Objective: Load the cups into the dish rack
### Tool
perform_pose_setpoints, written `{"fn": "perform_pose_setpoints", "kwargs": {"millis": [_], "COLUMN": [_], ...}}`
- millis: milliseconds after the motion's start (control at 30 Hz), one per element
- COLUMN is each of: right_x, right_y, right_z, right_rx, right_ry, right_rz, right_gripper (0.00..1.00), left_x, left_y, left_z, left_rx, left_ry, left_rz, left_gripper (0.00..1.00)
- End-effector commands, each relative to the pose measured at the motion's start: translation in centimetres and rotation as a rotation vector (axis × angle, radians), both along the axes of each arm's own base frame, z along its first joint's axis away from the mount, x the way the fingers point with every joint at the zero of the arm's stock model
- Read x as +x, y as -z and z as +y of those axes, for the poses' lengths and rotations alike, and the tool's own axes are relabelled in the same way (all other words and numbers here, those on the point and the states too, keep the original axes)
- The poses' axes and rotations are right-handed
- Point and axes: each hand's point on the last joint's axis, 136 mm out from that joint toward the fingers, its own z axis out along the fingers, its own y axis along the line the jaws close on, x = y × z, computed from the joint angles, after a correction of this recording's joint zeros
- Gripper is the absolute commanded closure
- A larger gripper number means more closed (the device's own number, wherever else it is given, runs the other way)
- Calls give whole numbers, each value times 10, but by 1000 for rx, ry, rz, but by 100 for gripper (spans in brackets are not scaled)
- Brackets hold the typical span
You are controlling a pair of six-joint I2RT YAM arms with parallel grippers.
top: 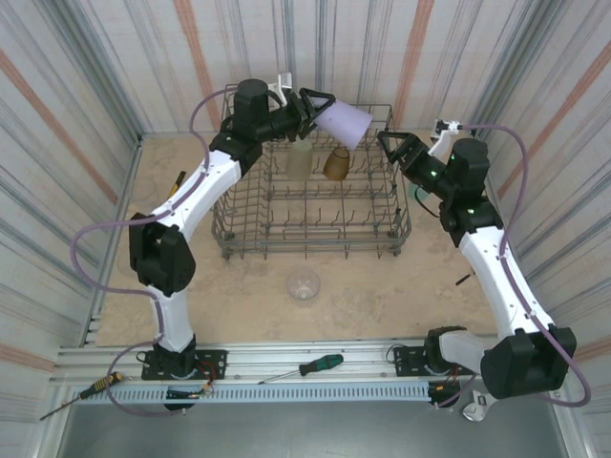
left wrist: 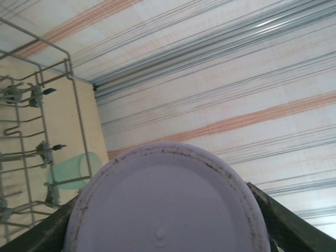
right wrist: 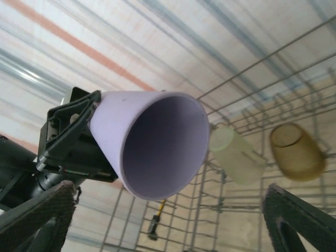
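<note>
The lavender cup (top: 346, 124) is up in the air over the far side of the rack (top: 305, 245), tipped on its side. Its mouth points toward my right arm and its flat base sits back between my left fingers (left wrist: 296, 228). My left gripper (top: 322, 114) is pinching that cup at the base end, one finger on each side.

Below it, inside the rack's far row, a yellow-green cup (top: 301, 159) and an amber cup (top: 335, 164) lean among the tines, side by side and close together. From my right wrist I look straight into the lavender cup's open mouth, with those two cups to the right of it, behind the wires.

My right gripper (top: 389, 151) hangs at the rack's far right corner, well above the top rim, its fingers spread wide with nothing between them.

A teal cup (left wrist: 68, 170) lies on the table (top: 239, 296) just outside the rack's right wall. A clear cup (top: 304, 284) stands on the table near the rack's front. A green screwdriver (top: 320, 365) rests on the rail between my two bases
</note>
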Motion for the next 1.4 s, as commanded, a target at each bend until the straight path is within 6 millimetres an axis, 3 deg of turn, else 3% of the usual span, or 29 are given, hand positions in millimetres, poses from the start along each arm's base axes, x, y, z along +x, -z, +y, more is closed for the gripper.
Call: {"fn": "perform_pose_setpoints", "kwargs": {"millis": [0, 333, 367, 467, 600, 900, 1367], "right_x": [-10, -33, -40, -46, -52, -62, -62], "right_y": [17, 50, 46, 55, 67, 79, 85], "right_z": [-26, -77, -81, -88, -92, -105, -98], "right_rx": [-49, -196, -211, -234, -262, -279, -281], "right_ry": [66, 188, 203, 221, 229, 275, 228], "right_rz": [54, 148, 130, 142, 145, 131, 99], "right_gripper": [1, 1, 1, 1, 1, 1, 1], "left_x": [6, 9, 15, 18, 21, 22, 25], "left_y": [1, -12, 3, 4, 0, 15, 50], "left_z": [-7, -27, -33, -43, -65, -103, -134], "left_rx": [91, 280, 320, 383, 404, 564, 831], "left_ry": [-3, -27, -28, -45, -29, -17, -20], "left_rz": [-64, -235, -238, -306, -402, -627, -885], "left_gripper": [100, 100, 100, 100, 100, 100, 100]}}
